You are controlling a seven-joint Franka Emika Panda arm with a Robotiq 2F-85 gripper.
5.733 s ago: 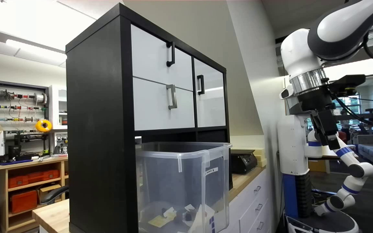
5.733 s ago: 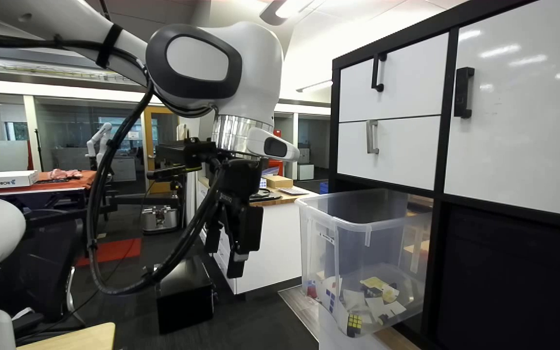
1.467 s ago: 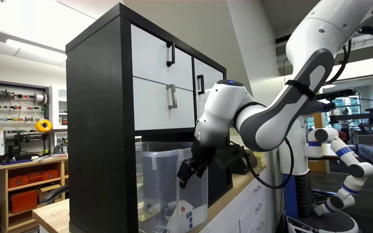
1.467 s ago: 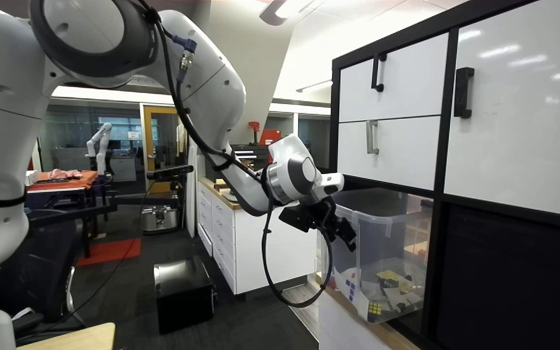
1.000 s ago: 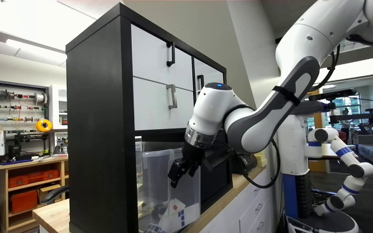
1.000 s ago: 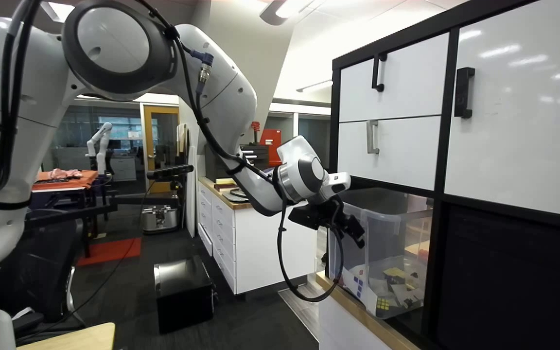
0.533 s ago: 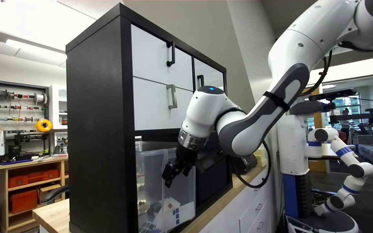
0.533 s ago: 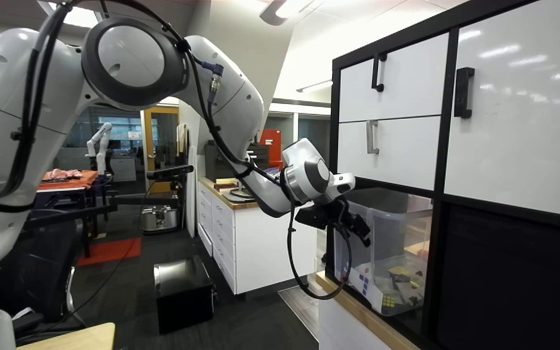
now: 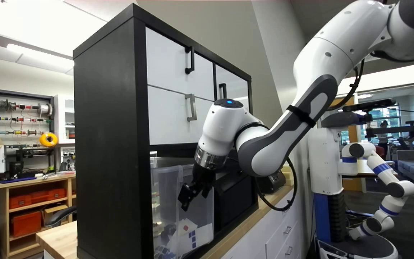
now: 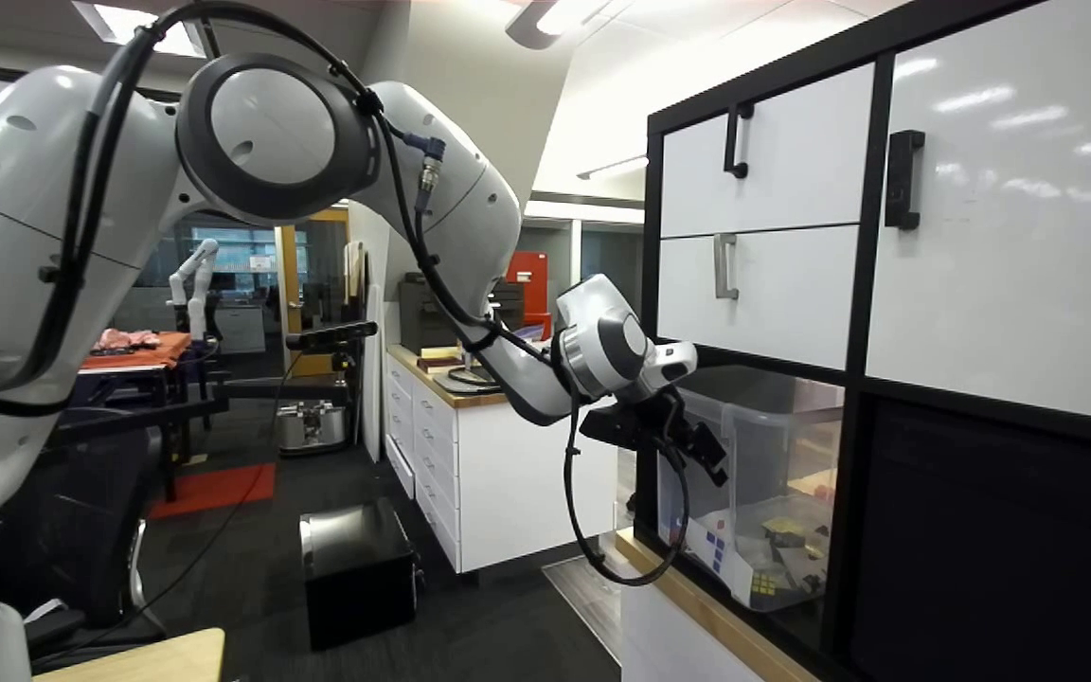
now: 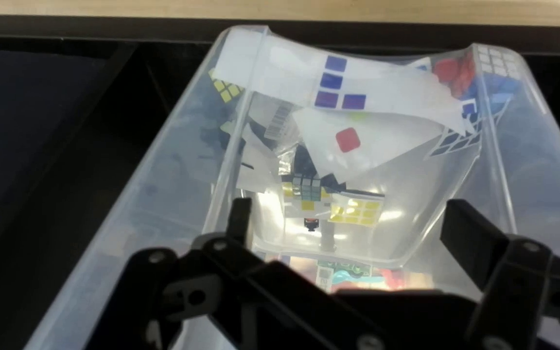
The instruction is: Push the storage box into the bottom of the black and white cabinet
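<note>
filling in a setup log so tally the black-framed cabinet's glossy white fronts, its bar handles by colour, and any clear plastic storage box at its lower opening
Glossy white rectangular fronts: 3
Black bar handles: 2
Grey metallic-looking bar handle: 1
Clear plastic storage box: 1
Total: 7

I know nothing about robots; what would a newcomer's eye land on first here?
Probably the big white robot arm, stretching in from the upper right of an exterior view, its open black gripper by the clear storage box. That box sits in a lower compartment of the tall black and white cabinet; the wrist view shows a white sheet with blue squares inside it.
</note>
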